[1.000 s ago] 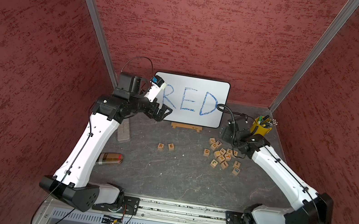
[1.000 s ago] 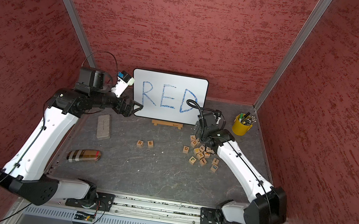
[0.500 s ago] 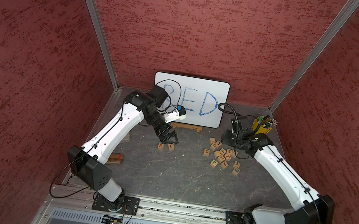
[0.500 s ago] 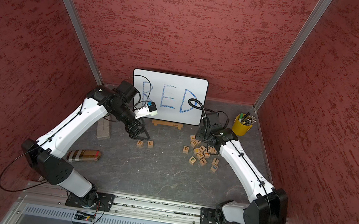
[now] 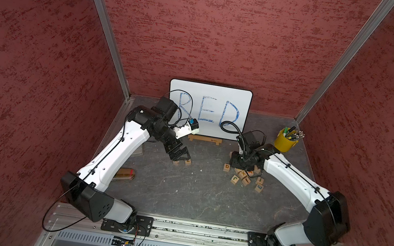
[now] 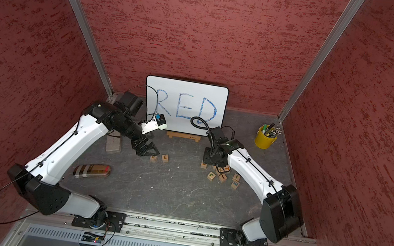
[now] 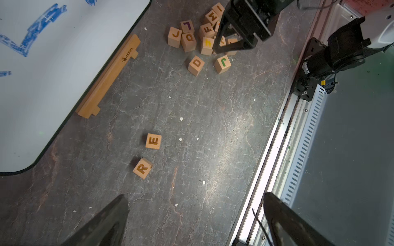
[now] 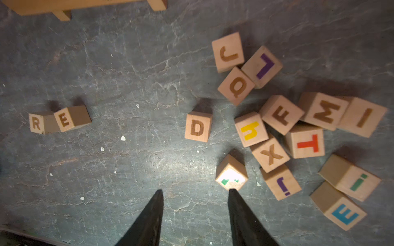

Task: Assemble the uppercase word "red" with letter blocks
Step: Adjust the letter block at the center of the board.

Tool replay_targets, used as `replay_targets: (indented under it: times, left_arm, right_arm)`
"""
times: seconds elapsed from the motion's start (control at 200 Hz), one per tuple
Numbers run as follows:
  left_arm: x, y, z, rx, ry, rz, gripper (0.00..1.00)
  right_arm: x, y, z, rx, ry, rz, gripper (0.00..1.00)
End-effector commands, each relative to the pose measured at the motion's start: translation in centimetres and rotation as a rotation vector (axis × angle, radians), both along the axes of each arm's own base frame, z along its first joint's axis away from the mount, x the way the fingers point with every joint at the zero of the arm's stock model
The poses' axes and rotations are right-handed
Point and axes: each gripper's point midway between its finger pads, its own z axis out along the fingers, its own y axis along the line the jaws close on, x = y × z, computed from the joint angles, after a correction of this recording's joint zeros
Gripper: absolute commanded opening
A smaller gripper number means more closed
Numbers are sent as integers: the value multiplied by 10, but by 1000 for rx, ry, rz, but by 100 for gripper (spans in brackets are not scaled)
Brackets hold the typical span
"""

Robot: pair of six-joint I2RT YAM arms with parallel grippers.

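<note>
Light-wood letter blocks R [image 7: 142, 168] and E [image 7: 153, 141] lie side by side on the dark table, also seen in a top view as R [image 6: 153, 158] and E [image 6: 165, 158]. My left gripper [image 6: 147, 150] hovers just left of them, open wide and empty, as the left wrist view of the left gripper [image 7: 195, 197] confirms. Block D [image 8: 198, 127] sits alone at the left edge of the pile, a short way ahead of my right gripper [image 8: 195, 191]. The right jaws stand narrowly apart with bare table between them. In a top view the right gripper [image 5: 241, 165] is over the pile beside D [image 5: 226, 167].
A pile of other letter blocks [image 6: 222, 177] lies under and right of the right gripper; a tilted green-lettered block [image 8: 231, 175] is at one fingertip. At the back stand the white board [image 6: 187, 91], its wood stand [image 6: 183, 136] and a yellow pen cup [image 6: 264, 139]. An eraser [image 6: 113, 143] and a striped cylinder [image 6: 91, 170] lie left.
The left arm swung from the back left corner down beside the R and E blocks. The right gripper's jaws narrowed from wide open and it moved slightly over the pile.
</note>
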Motion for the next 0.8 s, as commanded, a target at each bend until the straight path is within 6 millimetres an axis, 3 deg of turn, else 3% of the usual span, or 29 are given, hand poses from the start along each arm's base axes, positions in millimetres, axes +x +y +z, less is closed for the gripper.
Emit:
replay_targets:
  times: [0.0,0.205,0.436,0.611,0.797]
  left_arm:
    - [3,6,7,-34,-28,49,100]
    - [36,52,30,-140,-61,306,100]
    - [47,90,29,-104,-126,457,100]
    - [44,95,32,-123,-134,481,100]
    - [43,97,33,-123,-144,491,100]
  right_arm:
    - [4,29,3,68,-7,14,49]
    - [13,93,-14,146,5,104,43]
    - [33,148,-39,222,-5,140,38]
    - [45,156,-64,188,0,126,33]
    - [56,154,-74,112,-23,120,33]
